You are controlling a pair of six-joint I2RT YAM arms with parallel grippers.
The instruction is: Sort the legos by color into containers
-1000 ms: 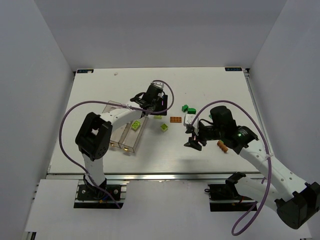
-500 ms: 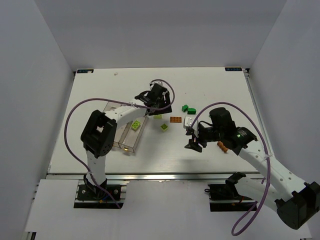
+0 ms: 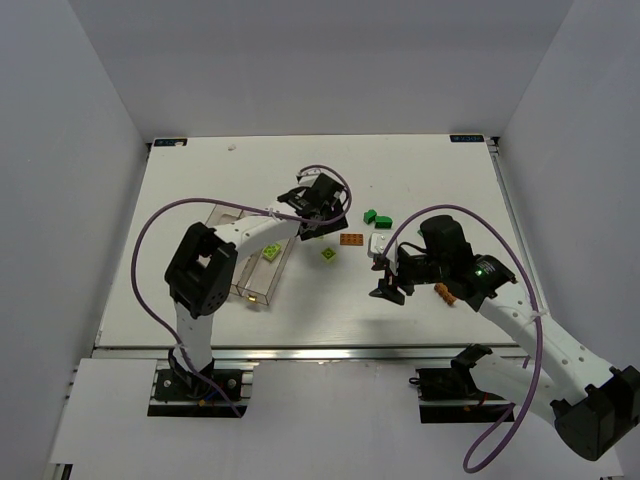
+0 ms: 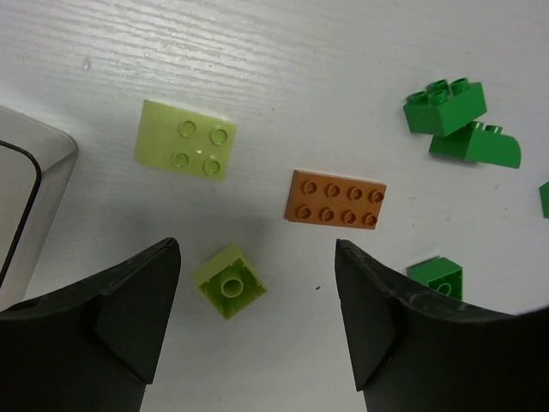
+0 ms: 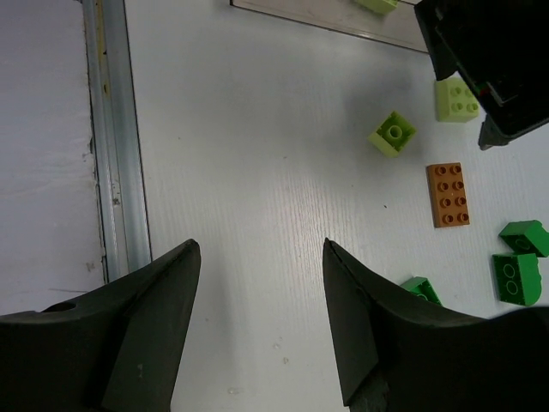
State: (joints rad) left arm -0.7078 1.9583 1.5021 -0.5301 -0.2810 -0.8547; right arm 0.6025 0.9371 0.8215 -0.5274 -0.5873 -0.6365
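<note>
- Left pincer [image 4: 257,251] hung above the white desk [image 4: 283,51], its fingers wide apart and nothing between them.
- Under that gap lay a small upside-down lime lego [image 4: 230,281], loose on the desk and touching neither finger.
- Beyond it a flat lime four-stud lego [image 4: 184,139] lay studs up, near the rounded corner of the clear containers [image 4: 21,184] but apart from it.
- An orange-brown eight-stud lego [image 4: 335,198] lay flat beside the lime ones, separate from both.
- Farther out, two dark green legos [image 4: 444,106] sat touching each other, and a third green lego [image 4: 435,275] lay alone by the pincer's other finger.
- From above, the containers stood just beside the left pincer, and one compartment held a lime lego [image 3: 271,251].
- Right pincer [image 5: 262,249] was also spread and empty, over a bare patch of desk well apart from the loose legos.
- Another orange-brown lego [image 3: 445,292] lay on the desk close beside the right arm [image 3: 520,320].
</note>
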